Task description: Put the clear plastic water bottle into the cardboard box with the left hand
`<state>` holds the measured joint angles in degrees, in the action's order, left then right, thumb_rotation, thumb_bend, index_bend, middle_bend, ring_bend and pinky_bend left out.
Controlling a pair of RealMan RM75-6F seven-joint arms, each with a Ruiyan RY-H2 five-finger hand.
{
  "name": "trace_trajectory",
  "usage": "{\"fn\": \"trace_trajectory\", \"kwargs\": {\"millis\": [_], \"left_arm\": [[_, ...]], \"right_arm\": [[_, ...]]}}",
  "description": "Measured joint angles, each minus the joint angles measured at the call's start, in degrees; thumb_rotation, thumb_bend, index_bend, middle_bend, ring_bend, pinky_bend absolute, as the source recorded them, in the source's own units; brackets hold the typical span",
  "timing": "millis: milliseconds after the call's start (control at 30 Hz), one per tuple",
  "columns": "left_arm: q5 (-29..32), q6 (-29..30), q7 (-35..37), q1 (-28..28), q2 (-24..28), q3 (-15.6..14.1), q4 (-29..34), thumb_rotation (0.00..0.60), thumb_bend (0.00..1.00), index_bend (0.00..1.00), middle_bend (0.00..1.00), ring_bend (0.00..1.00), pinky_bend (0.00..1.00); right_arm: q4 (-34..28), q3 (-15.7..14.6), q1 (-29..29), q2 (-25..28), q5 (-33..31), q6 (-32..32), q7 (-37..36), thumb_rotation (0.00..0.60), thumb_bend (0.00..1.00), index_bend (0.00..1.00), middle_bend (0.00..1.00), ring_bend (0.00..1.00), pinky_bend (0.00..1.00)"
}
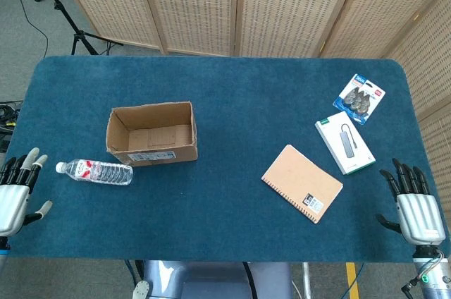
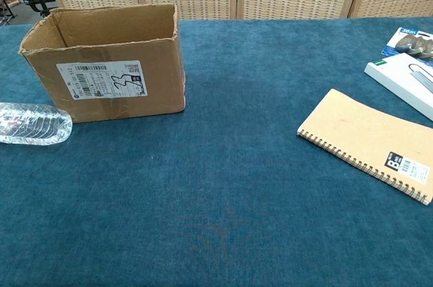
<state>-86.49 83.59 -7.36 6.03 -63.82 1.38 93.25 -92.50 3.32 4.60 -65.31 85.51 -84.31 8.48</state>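
bottle: clear plastic water bottle lies on its side beside the cardboard box
left hand: fingers spread, holding nothing
right hand: fingers spread, holding nothing

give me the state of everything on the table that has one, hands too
water bottle: lying on its side, capped, beside the box, not held
cardboard box: upright, top open, nothing visible inside
notebook: closed, lying flat
white boxed item: flat, looks sealed
blister pack: flat, looks unopened
left hand: open, holds nothing
right hand: open, holds nothing
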Motion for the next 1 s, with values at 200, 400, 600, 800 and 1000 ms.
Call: {"fn": "trace_trajectory", "kwargs": {"millis": [200, 400, 600, 800, 1000], "left_arm": [[-0.16, -0.98, -0.26, 0.53, -0.61, -0.25, -0.29, 0.600, 0.22, 0.00, 0.00, 0.00, 0.00], [-0.55, -0.42, -0.30, 0.49, -0.67, -0.21, -0.29, 0.600, 0.22, 0.00, 0.00, 0.00, 0.00], [-0.46, -0.35, -0.24, 0.43, -0.43, -0.22, -0.22, 0.600, 0.22, 0.00, 0.00, 0.00, 0.00], [-0.63, -0.65, -0.43, 0.49, -0.29, -0.47, -0.01, 0.600, 0.23, 0.00, 0.00, 0.00, 0.00], [-0.05, -1.34, -1.34, 0.60, -0.19, -0.61, 0.42, 0.600, 0.22, 0.00, 0.00, 0.00, 0.00]], "right_arm": [[0.18, 0.04, -0.36, 0.41, -0.25, -0.35, -0.43, 0.600, 0.10, 0.16, 0.00, 0.00, 0.00], [-0.07, 0.06, -0.58, 0.80, -0.12, -0.77, -0.85, 0.600, 0.11, 0.16, 0.00, 0.00, 0.00], [-0.30, -0.09, -0.64, 0.80, 0.19, -0.86, -0.53, 0.600, 0.10, 0.16, 0.00, 0.00, 0.00], [-0.32, -0.02, -0.73, 0.85, 0.23, -1.07, -0.60, 0.600, 0.10, 0.16, 0.00, 0.00, 0.00], [0.06, 0.07, -0.46, 0.75, 0.13, -0.54, -1.12, 0.600, 0.11, 0.16, 0.00, 0.00, 0.00]]}}
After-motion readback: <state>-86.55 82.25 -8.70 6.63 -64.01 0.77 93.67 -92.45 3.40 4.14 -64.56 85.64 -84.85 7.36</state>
